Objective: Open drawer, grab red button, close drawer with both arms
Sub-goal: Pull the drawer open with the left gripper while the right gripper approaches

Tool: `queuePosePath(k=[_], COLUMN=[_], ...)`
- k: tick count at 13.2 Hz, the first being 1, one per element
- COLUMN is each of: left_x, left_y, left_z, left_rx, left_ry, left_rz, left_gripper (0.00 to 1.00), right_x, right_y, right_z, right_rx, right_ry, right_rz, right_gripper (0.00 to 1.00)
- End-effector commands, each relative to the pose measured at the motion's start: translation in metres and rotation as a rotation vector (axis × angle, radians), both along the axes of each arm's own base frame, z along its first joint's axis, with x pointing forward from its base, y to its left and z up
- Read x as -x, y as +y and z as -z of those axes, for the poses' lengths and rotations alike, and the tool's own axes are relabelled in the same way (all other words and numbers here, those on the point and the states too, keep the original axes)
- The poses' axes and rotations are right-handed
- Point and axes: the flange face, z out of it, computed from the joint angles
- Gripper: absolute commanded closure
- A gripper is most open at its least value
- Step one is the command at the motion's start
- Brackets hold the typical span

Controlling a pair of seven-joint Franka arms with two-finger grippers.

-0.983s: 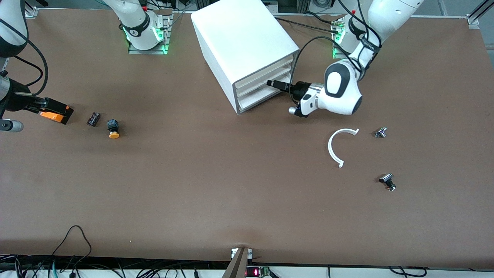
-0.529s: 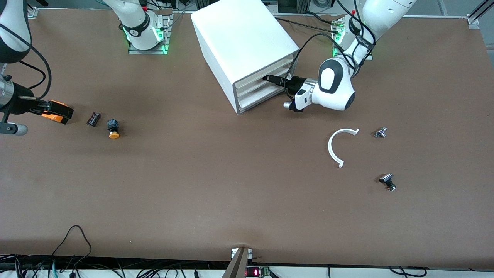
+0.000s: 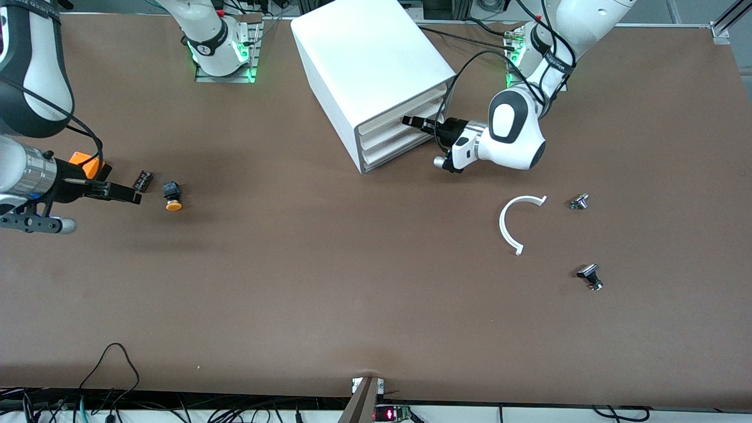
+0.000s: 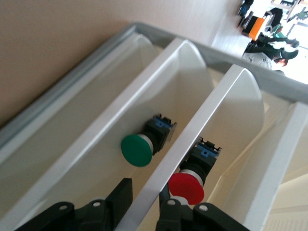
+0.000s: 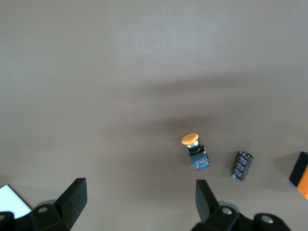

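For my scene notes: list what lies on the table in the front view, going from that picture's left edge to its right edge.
Orange box → small dark cylinder → orange-capped button → white cabinet → white curved strip → small metal part → black-headed part.

Three cameras: one high overview, two riding on the wrists.

You look down from high across the table (image 3: pixel 352 282) at the white cabinet (image 3: pixel 367 64), with both arm bases along the top edge. Your left wrist camera sits very close at the cabinet's front, facing into its drawers (image 4: pixel 159 120), a face the overview sees at a slant. Your right wrist camera looks down from higher, toward the right arm's end from the cabinet; both it and the overview show the orange-capped button (image 5: pixel 195 150).
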Motion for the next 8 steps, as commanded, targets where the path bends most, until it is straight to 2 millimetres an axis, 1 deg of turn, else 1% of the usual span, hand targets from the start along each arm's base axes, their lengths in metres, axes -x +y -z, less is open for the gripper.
queuePosePath(k=[1,3,4,5,6,7,8], left_x=[-0.038,-0.074,-0.087,-0.096,-0.103,-0.104,-0.105], left_y=[0.048,0.078,0.09,0.097,0.104,0.106,0.108], left_z=[0.001,-0.013,-0.018,-0.023,-0.026,-0.026,-0.026], left_rx=[-0.087,-0.114,-0.133,-0.142,-0.143,-0.146,-0.147], left_ry=[-0.094,-0.169,-0.2,-0.221,-0.229,-0.225,-0.225], left_rz=[-0.028,-0.05,-0.048,-0.053,-0.07,-0.076,-0.08], left_gripper=[1.0,1.0,1.0,1.0,1.0,1.0,1.0], right_x=[-0.002,-0.003,-0.003,-0.004,-0.006,-0.007,-0.007], right_y=[0.017,0.018,0.019,0.024,0.036,0.048,0.074], right_z=[-0.002,-0.001,-0.002,-0.002,0.001,0.002,-0.001], right_rx=[-0.033,-0.036,-0.034,-0.026,-0.024,-0.026,-0.024], right_ry=[-0.024,-0.026,-0.028,-0.029,-0.024,-0.027,-0.04], right_rz=[-0.098,-0.125,-0.128,-0.143,-0.162,-0.179,-0.22], right_gripper=[0.0,0.0,0.0,0.0,0.0,0.0,0.0])
